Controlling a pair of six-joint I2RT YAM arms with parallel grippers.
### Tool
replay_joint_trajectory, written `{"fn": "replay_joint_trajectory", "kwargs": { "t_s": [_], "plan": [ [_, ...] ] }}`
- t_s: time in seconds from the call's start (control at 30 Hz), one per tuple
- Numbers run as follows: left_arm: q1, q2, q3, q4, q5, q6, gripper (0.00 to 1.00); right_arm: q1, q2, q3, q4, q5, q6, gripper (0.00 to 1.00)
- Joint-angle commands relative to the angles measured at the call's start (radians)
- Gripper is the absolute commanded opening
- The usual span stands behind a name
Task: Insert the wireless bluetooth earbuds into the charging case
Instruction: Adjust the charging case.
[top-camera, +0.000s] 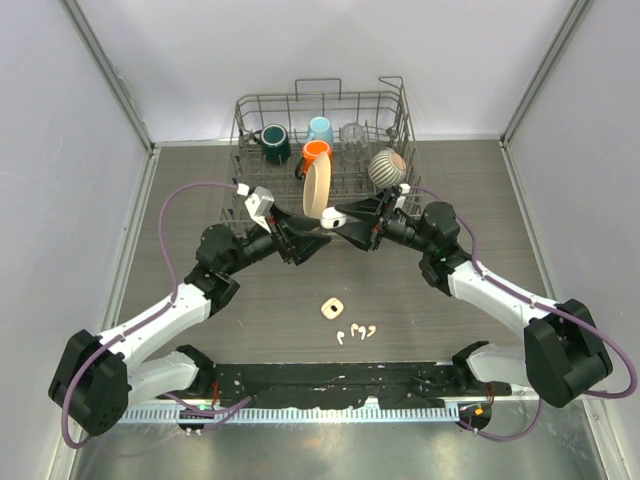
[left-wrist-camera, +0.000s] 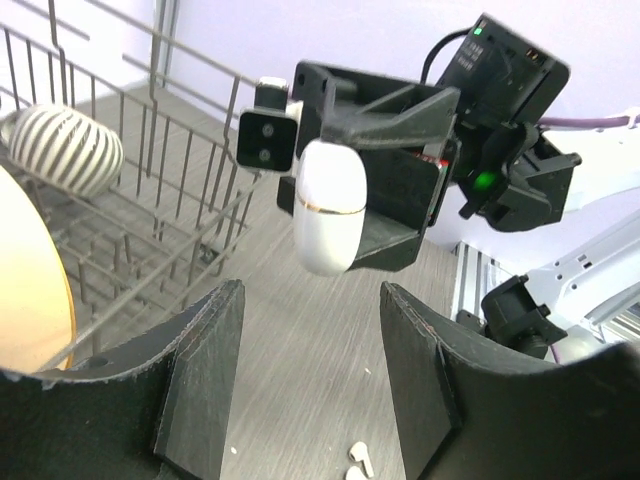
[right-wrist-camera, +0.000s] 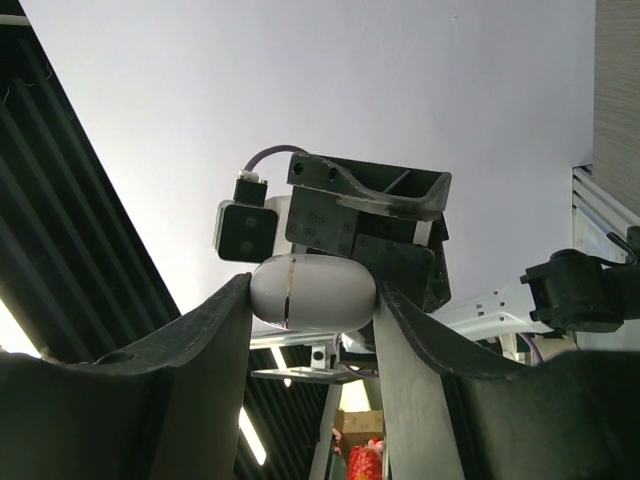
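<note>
My right gripper (top-camera: 338, 218) is shut on a white oval charging case (top-camera: 341, 219), closed with a thin seam, and holds it in the air in front of the dish rack. The case fills the gap between the right fingers in the right wrist view (right-wrist-camera: 313, 293). My left gripper (top-camera: 322, 238) is open and empty, facing the case from the side; the case (left-wrist-camera: 328, 215) is just beyond its spread fingers (left-wrist-camera: 205, 370). Several tiny white earbuds (top-camera: 358, 332) lie on the table near the front; two show in the left wrist view (left-wrist-camera: 358, 460).
A cream rounded-square case (top-camera: 330, 308) lies flat on the table just left of the earbuds. A wire dish rack (top-camera: 250, 120) at the back holds mugs, an orange cup, a cream plate (top-camera: 316, 190) and a striped bowl (top-camera: 387, 167), close behind both grippers.
</note>
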Motion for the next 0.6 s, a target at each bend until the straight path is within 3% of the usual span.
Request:
{"fn": "replay_joint_trajectory", "kwargs": {
  "t_s": [0.0,0.17,0.57],
  "plan": [
    [-0.011,-0.007,-0.002,0.231,0.001,0.037,0.59,0.003,0.003,-0.007,0.077,0.001,0.026,0.01],
    [-0.026,0.024,-0.045,0.395,-0.020,0.040,0.59,0.003,0.009,-0.013,0.076,0.000,0.026,0.01],
    [-0.062,0.126,0.003,0.446,0.010,0.045,0.53,0.002,0.013,-0.007,0.077,-0.019,0.021,0.01]
  ]
}}
